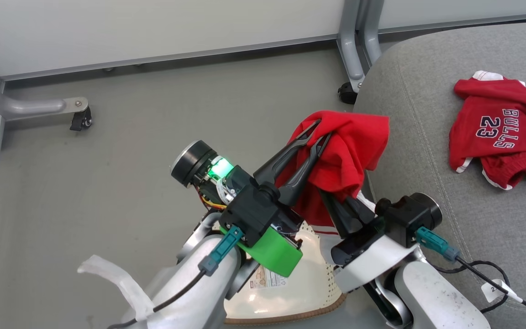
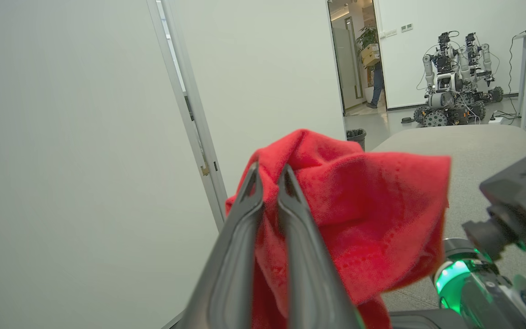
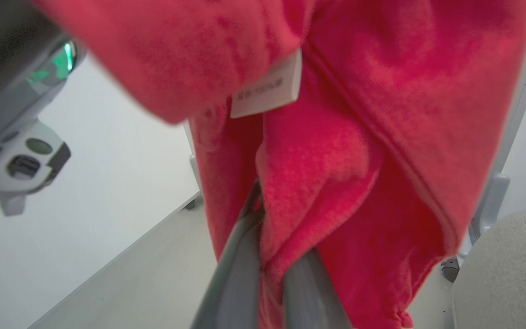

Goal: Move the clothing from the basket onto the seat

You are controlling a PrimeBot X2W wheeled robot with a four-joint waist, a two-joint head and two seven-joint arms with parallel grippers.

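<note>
A red garment [image 1: 349, 155] with a white-trimmed lower edge hangs in the air above the cream perforated basket [image 1: 311, 269]. My left gripper [image 1: 320, 130] is shut on its upper fold; the left wrist view shows both fingers pinching the cloth [image 2: 381, 219] at the gripper [image 2: 267, 173]. My right gripper [image 1: 343, 201] is shut on the garment lower down, fingertips buried in the fabric [image 3: 359, 160] around the gripper [image 3: 274, 237]. A red "BULLS 23" jersey [image 1: 496, 132] lies crumpled on the grey seat [image 1: 427, 160], to the right of both grippers.
White partition panels on grey metal legs with casters [image 1: 80, 116] [image 1: 349, 93] stand behind. A black cable [image 1: 491, 274] lies on the seat's near part. In the left wrist view, other robots [image 2: 454, 87] and a person [image 2: 375, 87] are far back.
</note>
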